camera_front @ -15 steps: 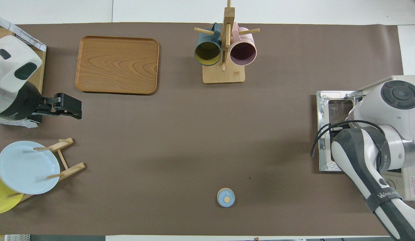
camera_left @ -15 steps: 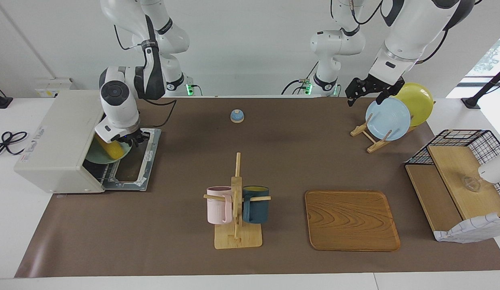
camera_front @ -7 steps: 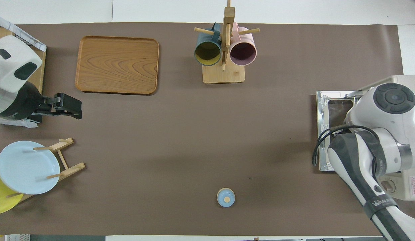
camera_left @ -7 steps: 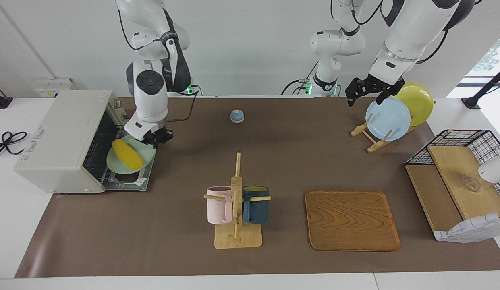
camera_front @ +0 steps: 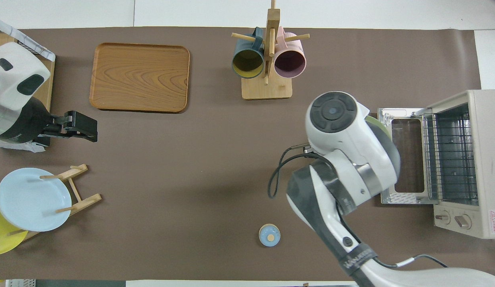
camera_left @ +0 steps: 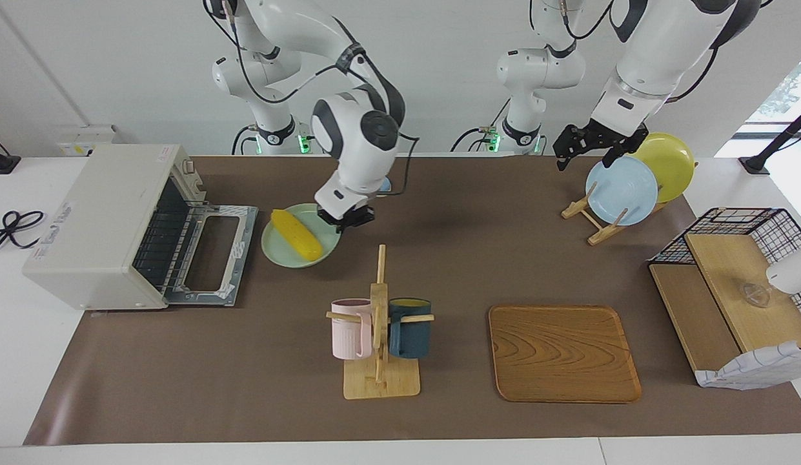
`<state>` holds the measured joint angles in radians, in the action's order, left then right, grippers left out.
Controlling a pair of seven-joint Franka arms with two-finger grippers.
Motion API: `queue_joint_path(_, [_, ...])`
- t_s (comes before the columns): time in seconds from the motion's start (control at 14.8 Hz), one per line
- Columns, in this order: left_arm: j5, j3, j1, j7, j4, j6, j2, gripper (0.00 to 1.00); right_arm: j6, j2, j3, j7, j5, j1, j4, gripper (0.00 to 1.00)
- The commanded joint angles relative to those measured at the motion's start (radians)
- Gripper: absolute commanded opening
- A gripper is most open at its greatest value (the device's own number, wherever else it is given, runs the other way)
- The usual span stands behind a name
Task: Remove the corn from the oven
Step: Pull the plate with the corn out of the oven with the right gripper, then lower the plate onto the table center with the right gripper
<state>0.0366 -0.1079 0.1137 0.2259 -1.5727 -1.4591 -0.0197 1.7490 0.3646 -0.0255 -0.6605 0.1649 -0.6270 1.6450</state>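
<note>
The right gripper was clamped on the rim of the mint-green plate, with the corn lying on the plate just beside it, outside the oven with its door down. The left gripper waited with fingers apart over the plate rack.

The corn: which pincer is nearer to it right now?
Right. The right pincer is at the rim of the green plate carrying the corn; the left pincer waits over the plate rack.
</note>
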Motion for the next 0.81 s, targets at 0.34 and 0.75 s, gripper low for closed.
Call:
queue_joint_path(0.34, [-0.014,0.004,0.000,0.000,-0.032,-0.006,-0.029,1.00,0.153,0.131,0.028,-0.171,-0.149,-0.069,-0.059,0.00])
queue_joint_path(0.75, [-0.014,0.004,0.000,0.001,-0.032,-0.007,-0.029,1.00,0.245,0.131,0.030,-0.220,-0.222,-0.060,-0.028,0.26])
